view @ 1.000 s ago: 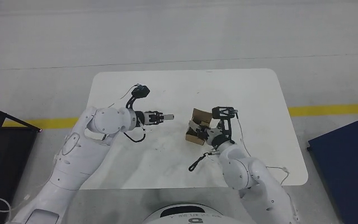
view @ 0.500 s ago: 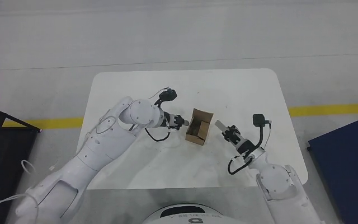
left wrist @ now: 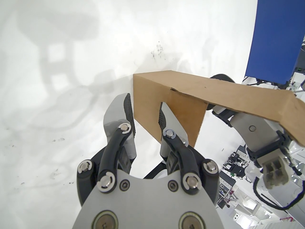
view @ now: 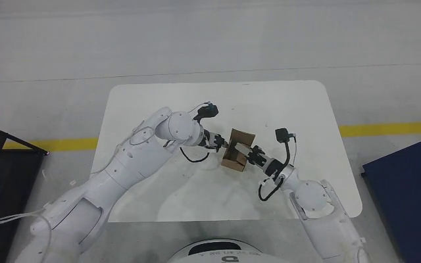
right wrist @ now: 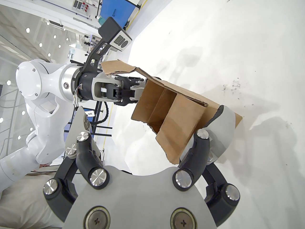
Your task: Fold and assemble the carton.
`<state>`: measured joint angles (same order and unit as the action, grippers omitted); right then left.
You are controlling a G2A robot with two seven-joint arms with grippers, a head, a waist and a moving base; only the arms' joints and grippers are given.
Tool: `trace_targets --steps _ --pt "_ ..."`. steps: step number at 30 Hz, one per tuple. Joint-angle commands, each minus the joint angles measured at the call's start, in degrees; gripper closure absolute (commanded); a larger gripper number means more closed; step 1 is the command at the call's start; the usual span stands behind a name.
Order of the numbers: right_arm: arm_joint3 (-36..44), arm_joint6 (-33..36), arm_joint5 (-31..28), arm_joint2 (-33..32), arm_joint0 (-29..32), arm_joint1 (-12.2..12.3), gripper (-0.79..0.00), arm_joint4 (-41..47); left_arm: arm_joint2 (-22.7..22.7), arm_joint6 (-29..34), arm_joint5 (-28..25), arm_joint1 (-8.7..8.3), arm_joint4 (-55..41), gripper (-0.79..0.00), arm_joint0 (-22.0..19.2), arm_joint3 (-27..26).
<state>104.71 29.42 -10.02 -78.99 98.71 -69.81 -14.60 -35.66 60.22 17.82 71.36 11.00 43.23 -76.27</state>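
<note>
White table [view: 164,112] seen from above: the carton [view: 237,150] lies mid-table, between the left gripper [view: 223,141] and the right gripper [view: 250,156], each at one end. Left wrist view: this claw is at the carton's wall; gripping or not, I cannot tell. Right wrist view: the claw is spread wide and the carton's open mouth faces it, straight ahead.

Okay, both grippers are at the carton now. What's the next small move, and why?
Probably close the left gripper on the carton wall that stands between its open fingers, to steady it. The right gripper is wide open with one finger against the carton's side, and the flaps are not yet folded.
</note>
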Motion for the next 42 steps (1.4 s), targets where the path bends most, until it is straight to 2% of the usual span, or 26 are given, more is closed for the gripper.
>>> trace_targets --steps 1,8,19,23,26,33,34,35,36,42 --pt "-0.44 -0.01 0.28 0.22 -0.66 0.02 -0.785 -0.13 -0.25 -0.06 -0.19 0.19 -0.73 -0.311 -0.21 0.53" --pt "-1.12 -0.34 0.03 0.11 -1.78 0.14 -0.785 1.32 -1.99 1.39 -1.82 0.0 -1.52 -0.354 -0.58 1.52" --pt "-1.8 -0.27 1.34 1.26 -3.01 0.29 -0.785 1.21 -6.18 3.27 -3.59 -1.64 -1.36 -0.305 1.91 -0.6" --pt "-2.16 -0.33 1.59 1.96 -3.54 0.3 -0.77 1.21 -6.78 3.47 -5.14 -1.58 -3.67 -0.326 2.63 -1.29" --pt "-2.35 -0.06 1.07 2.44 -3.74 0.3 -0.76 2.09 -5.98 3.36 -5.1 -1.3 -3.12 -0.311 2.36 -0.79" --pt "-2.29 -0.25 0.79 2.96 -3.48 0.45 -0.76 1.95 -2.42 4.49 -2.37 -0.29 1.31 -0.228 0.35 1.09" --pt "-2.38 -0.32 0.76 3.04 -3.46 0.46 -0.757 1.98 -2.19 4.55 -2.32 -0.16 1.42 -0.169 0.15 1.19" --pt "-2.44 -0.35 0.7 3.14 -3.47 0.47 -0.76 2.11 -2.02 4.52 -2.38 -0.05 1.64 -0.037 -0.05 1.2" --pt "-2.5 -0.42 0.66 3.22 -3.49 0.48 -0.77 2.12 -1.85 4.43 -2.35 0.03 2.04 0.0 -0.24 1.22" --pt "-1.93 -0.73 -1.13 3.57 -3.53 0.63 -0.76 1.77 -0.9 5.92 -1.74 0.28 4.63 0.0 -1.3 0.75"
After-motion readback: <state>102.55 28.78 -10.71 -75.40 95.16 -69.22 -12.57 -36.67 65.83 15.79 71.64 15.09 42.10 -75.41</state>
